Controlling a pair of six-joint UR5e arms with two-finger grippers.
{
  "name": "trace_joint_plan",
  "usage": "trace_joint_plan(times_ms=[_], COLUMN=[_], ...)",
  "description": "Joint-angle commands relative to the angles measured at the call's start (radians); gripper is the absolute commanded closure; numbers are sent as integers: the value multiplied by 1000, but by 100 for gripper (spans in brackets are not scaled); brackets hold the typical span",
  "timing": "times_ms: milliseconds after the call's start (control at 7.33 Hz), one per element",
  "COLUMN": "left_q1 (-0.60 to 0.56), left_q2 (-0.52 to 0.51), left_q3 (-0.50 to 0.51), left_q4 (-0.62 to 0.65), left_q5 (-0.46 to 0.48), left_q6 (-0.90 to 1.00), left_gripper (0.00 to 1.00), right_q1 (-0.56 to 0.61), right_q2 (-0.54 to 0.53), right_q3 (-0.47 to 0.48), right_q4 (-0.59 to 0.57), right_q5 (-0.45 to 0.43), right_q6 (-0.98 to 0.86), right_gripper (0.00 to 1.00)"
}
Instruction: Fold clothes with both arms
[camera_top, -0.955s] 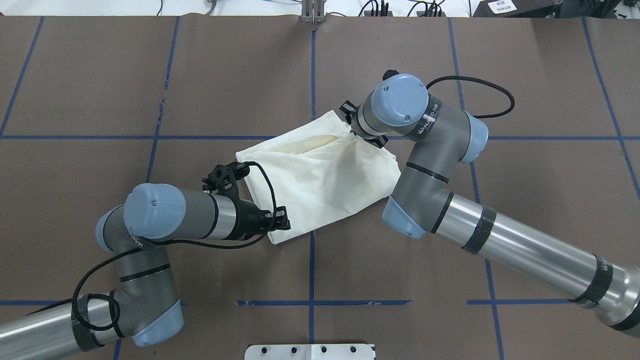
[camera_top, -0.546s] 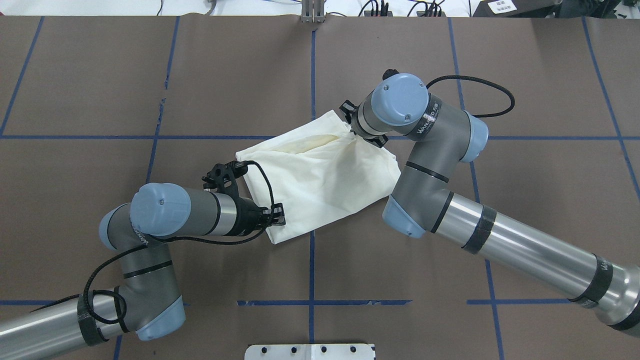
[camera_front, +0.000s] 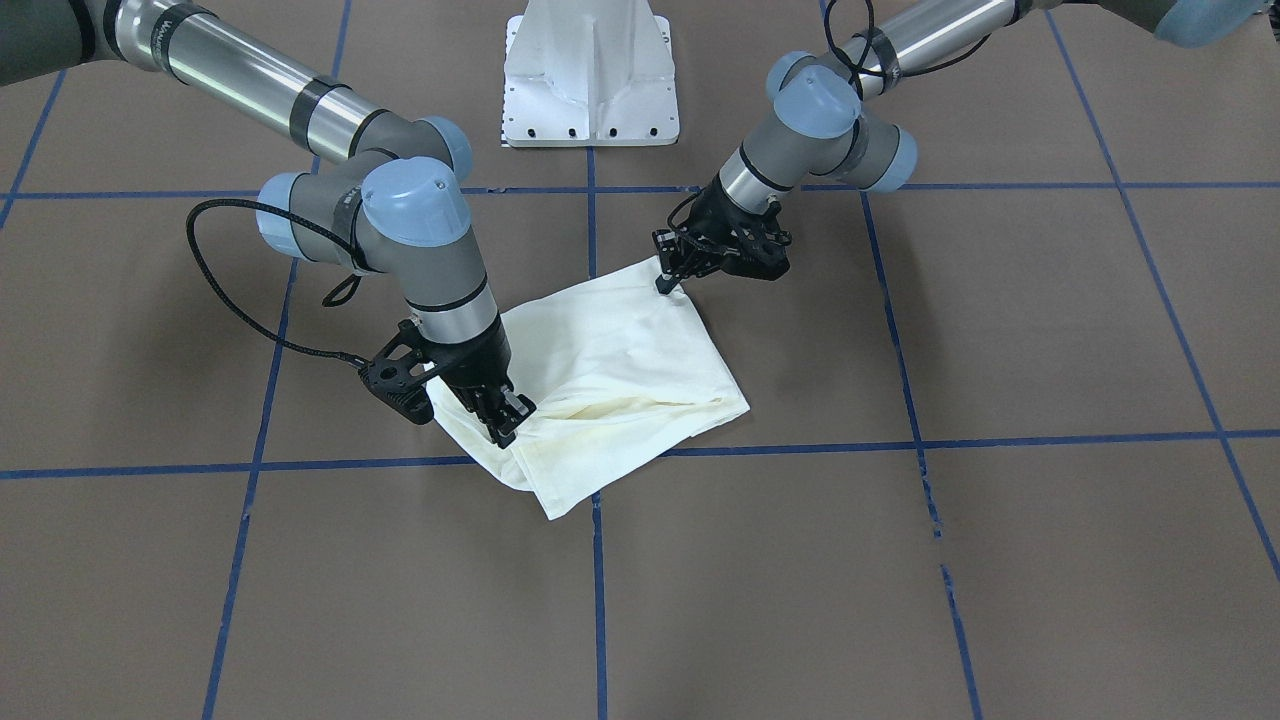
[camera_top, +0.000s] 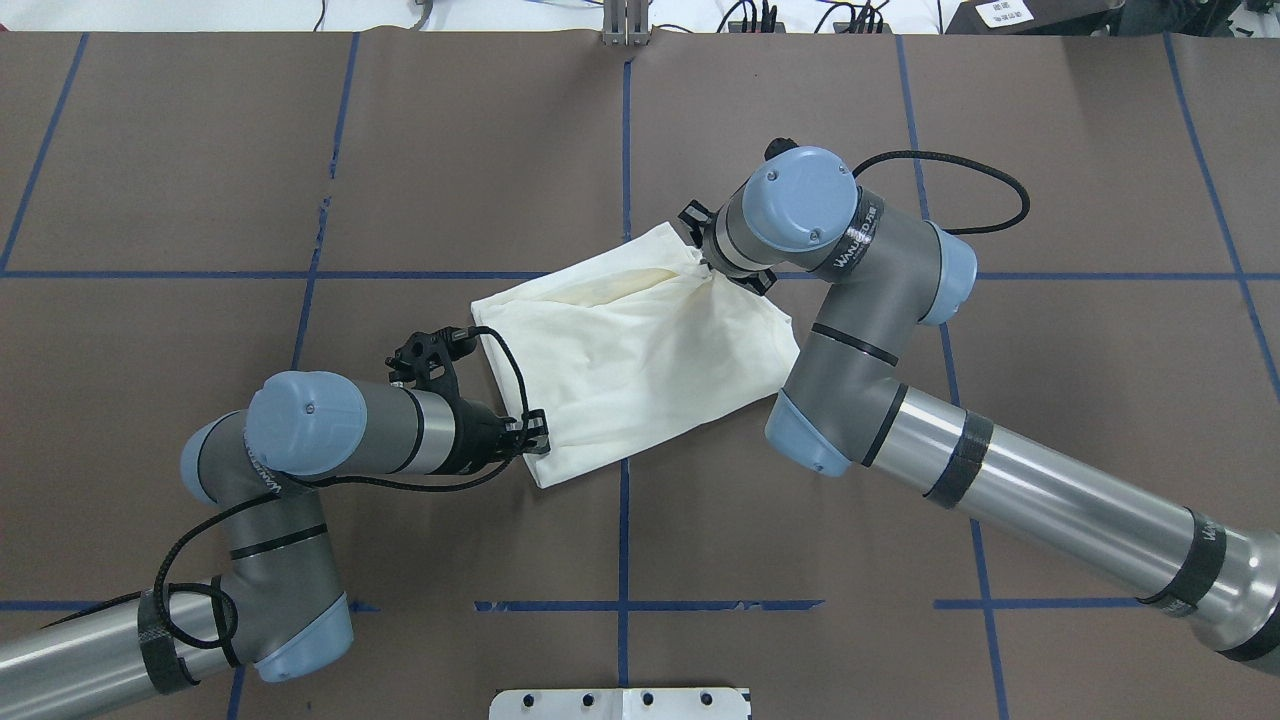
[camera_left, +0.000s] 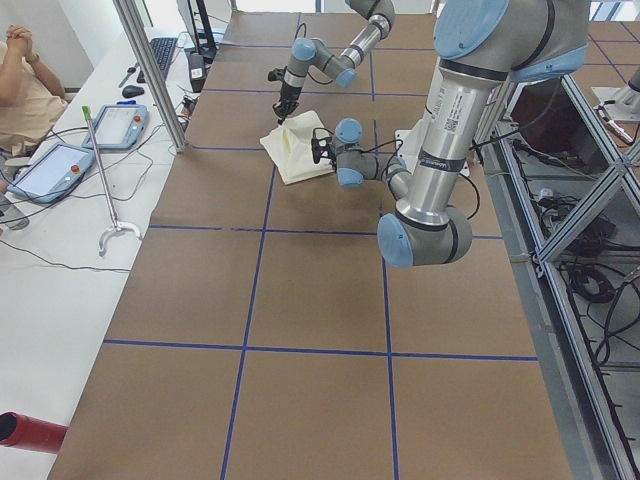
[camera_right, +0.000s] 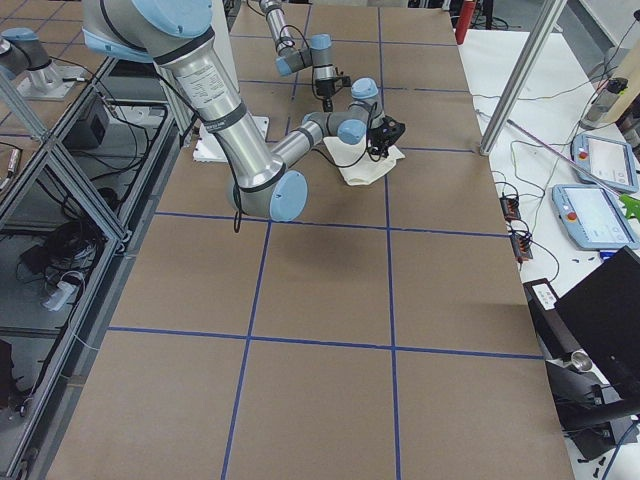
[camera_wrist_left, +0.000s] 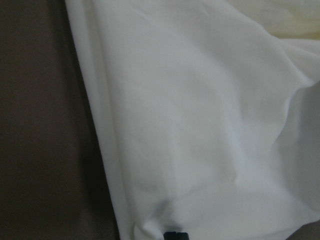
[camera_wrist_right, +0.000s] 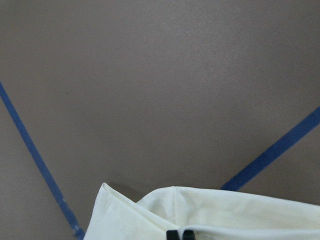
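Overhead exterior view: a plain cream cloth shirt, folded into a rough four-cornered bundle, lies flat on a brown paper-covered table crossed by blue tape lines. The bundle spans the gap between the two tools, with one tool at each of two opposite corners. The grey-and-silver left arm reaches in low, and its black left tool touches the corner of the shirt nearest it. In the front-facing view this tool's fingers look pressed together at the cloth's edge. The left wrist camera shows only one black tip with cloth puckered against it, so I cannot tell whether fabric is caught between the fingers. The grey-and-silver right arm bends down over the opposite corner, and its black right tool points steeply downward, pinching the shirt's hem. In the right wrist view the two black fingertips sit almost together on a raised fold of the hem. Beside the right tool, a yellowish inner layer shows inside a crease. A white metal pedestal base stands behind both tools, well apart from the shirt.
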Motion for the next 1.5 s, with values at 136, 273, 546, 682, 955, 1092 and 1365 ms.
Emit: trace_joint_plan(times_ms=[136,273,546,682,955,1092,1365], left_q1=[-28,-63,-170,-244,-500,-693,-1027], left_q2=[70,110,267,359,507,560,505], left_q3=[-72,-105,-223,-275,-293,-284,-279], left_q4=[9,10,12,12,13,53,448], left_q5=[-4,-10,-80,-120,-277,-372,-399], left_q6=[3,37,137,238,628,891,1510], left_gripper=[100,100,100,100,100,100,100], right_q1=[2,29,160,232,409,574,795], right_q2=[-3,-3,-91,-185,-390,-447,-524], right_q3=[0,2,70,162,294,307,304], right_q4=[0,-2,-2,-11,-25,-89,-308], right_q5=[1,45,256,321,430,549,602], right_q6=[-59,-108,-212,-321,-676,-922,-1472], right_gripper=[0,0,0,0,0,0,0])
